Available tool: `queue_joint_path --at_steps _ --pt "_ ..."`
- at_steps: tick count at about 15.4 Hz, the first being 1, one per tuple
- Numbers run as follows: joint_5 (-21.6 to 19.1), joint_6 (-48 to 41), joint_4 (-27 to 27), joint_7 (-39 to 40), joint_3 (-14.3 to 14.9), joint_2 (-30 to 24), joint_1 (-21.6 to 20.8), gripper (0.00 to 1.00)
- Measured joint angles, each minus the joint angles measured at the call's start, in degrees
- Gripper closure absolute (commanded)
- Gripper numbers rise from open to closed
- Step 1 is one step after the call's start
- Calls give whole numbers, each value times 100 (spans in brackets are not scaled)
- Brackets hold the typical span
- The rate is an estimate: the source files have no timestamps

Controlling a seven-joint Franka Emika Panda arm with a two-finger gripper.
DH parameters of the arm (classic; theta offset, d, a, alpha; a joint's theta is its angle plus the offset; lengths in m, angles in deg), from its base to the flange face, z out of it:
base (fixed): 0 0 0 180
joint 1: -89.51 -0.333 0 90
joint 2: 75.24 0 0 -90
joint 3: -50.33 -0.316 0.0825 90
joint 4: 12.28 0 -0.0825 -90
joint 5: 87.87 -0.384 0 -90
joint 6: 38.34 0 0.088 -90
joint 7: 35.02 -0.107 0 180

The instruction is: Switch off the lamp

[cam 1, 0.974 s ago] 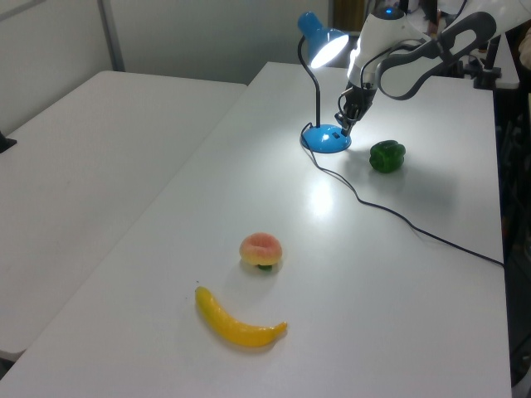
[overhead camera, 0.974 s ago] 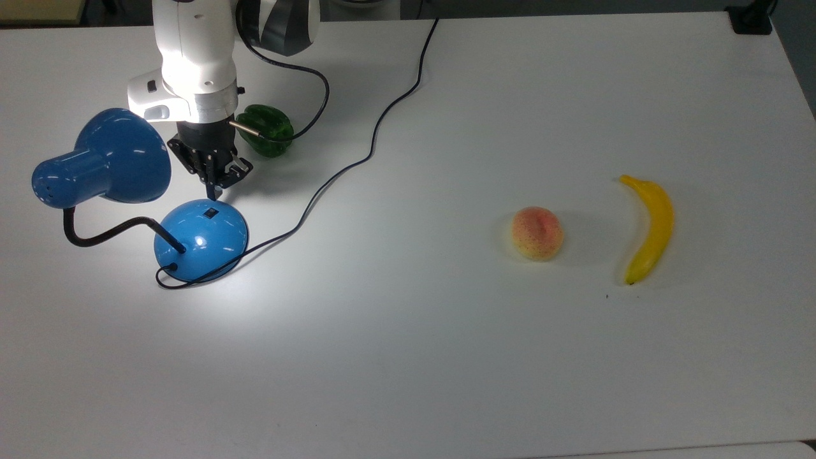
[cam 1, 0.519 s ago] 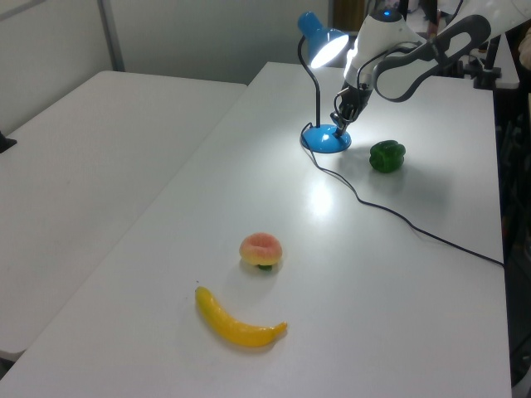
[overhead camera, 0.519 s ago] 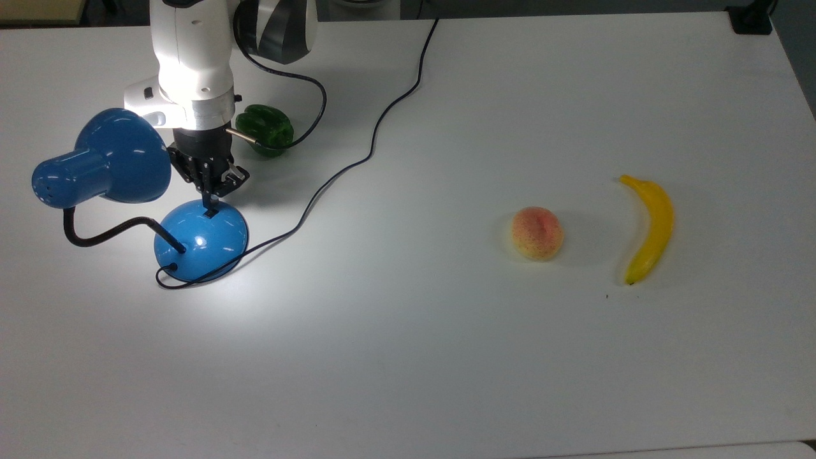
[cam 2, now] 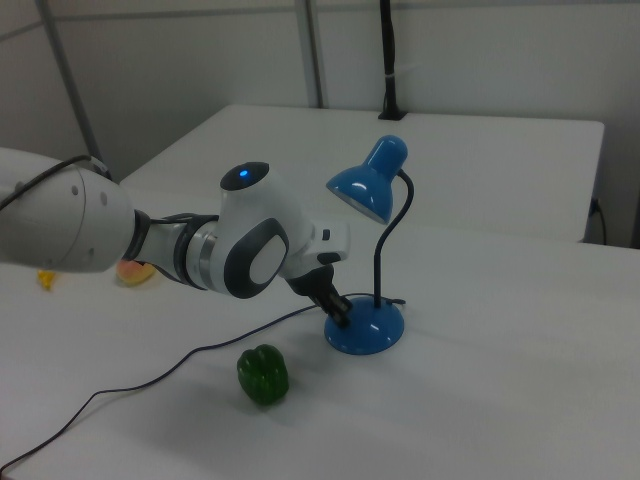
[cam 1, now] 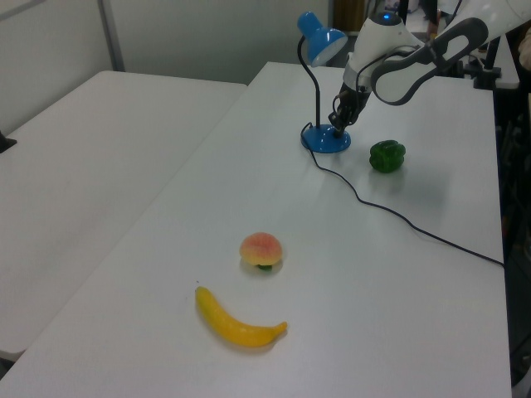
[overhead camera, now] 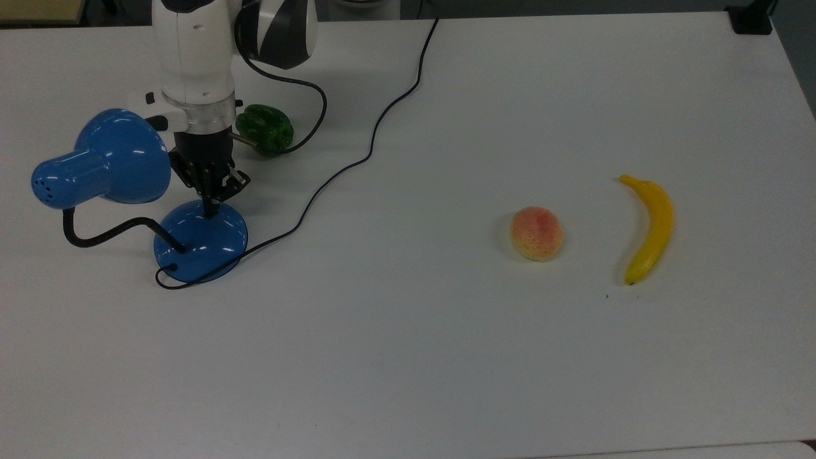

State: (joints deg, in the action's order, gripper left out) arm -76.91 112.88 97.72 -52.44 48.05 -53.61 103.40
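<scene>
White surface (overhead camera: 446, 357) carries the lamp (overhead camera: 201, 239) at the top view's left, where the closed claw (overhead camera: 209, 210) presses its glossy, probably slippery, bottom-heavy domed base; push the small switch, not the bendy neck.

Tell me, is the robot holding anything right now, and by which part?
Nothing is held. The gripper presses its shut jaws down on the lamp base.
</scene>
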Motion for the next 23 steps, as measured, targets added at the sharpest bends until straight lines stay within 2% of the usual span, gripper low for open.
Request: queue_joint_path --at_steps 6,12,16,23 --pt "0 -54 3 0 -1 3 0 100" --pt "0 -738 -25 -104 -12 -23 -1 100" --pt "0 -1176 -90 -206 -76 -256 -45 100" --pt "0 -2223 -150 -207 -114 -1064 -904 100"
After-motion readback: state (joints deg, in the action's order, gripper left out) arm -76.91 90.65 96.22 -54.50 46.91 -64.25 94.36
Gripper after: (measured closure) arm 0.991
